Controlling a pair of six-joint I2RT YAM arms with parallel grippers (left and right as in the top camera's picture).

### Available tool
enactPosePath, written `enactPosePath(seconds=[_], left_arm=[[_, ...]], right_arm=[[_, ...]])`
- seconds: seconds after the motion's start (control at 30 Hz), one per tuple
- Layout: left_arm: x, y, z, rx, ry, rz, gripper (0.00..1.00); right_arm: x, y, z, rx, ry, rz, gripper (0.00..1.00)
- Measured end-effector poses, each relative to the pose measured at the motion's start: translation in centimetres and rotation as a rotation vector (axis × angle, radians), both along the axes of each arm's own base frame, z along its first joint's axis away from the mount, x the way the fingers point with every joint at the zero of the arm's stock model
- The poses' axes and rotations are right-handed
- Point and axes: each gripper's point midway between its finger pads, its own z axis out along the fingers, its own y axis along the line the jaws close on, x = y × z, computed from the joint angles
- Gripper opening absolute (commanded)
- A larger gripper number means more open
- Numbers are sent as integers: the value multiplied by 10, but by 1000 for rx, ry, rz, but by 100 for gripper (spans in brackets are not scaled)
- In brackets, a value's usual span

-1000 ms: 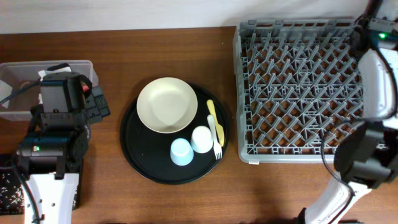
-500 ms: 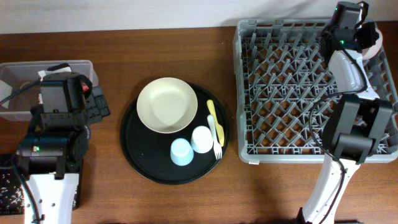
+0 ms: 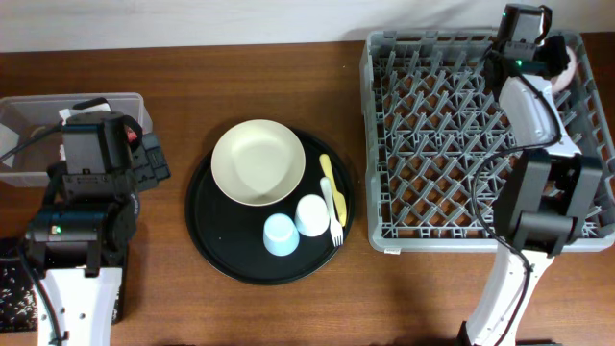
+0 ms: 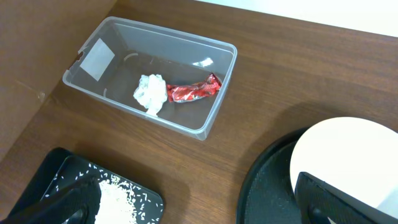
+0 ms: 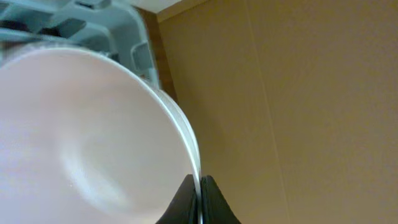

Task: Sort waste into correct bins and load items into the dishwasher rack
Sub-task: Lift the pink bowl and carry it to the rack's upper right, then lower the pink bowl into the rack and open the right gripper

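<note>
My right gripper (image 5: 199, 186) is shut on the rim of the small pink bowl (image 5: 81, 137) and holds it on edge over the far right corner of the grey dishwasher rack (image 3: 452, 135); the bowl also shows in the overhead view (image 3: 569, 65). My left gripper (image 4: 199, 204) is open and empty, hovering between the clear tub (image 4: 217, 106) and the black bin (image 4: 56, 168). The tub holds the white tissue (image 4: 151, 93) and the red wrapper (image 4: 193, 91). Rice grains (image 4: 118, 199) lie in the black bin. The cream bowl (image 3: 258, 161), blue cup (image 3: 281, 234), white cup (image 3: 311, 213) and white fork (image 3: 332, 197) lie apart from both grippers.
The bowl, cups and fork sit on a round black tray (image 3: 216, 240) at the table's middle. The left arm (image 3: 91, 168) covers part of the clear tub (image 3: 19, 106). The black bin (image 3: 12, 279) is at the front left edge.
My right arm has moved left and down at the rack's far right corner, bringing the pink bowl with it. The left arm has not moved.
</note>
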Motion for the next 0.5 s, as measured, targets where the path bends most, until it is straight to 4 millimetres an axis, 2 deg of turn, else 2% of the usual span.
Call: enactPosePath(seconds=[0.07,0.13,0.23,0.33,0.4,0.5], left_arm=[[0,0,0,0,0,0,99],[0,0,0,0,0,0,99],[0,0,0,0,0,0,99],[0,0,0,0,0,0,99],[0,0,0,0,0,0,99],[0,0,0,0,0,0,99]], right_arm=[[-5,0,-11,-3,10,-12,4],[-7,-2,-12,1,2,-20,4],[-5,-3,-8,-16,-44,-32,4],[1,0,9,-105,-140,-71,4],[2,3,14,-144,-111,-62,4],[1,6,8,-180,17,-32,4]])
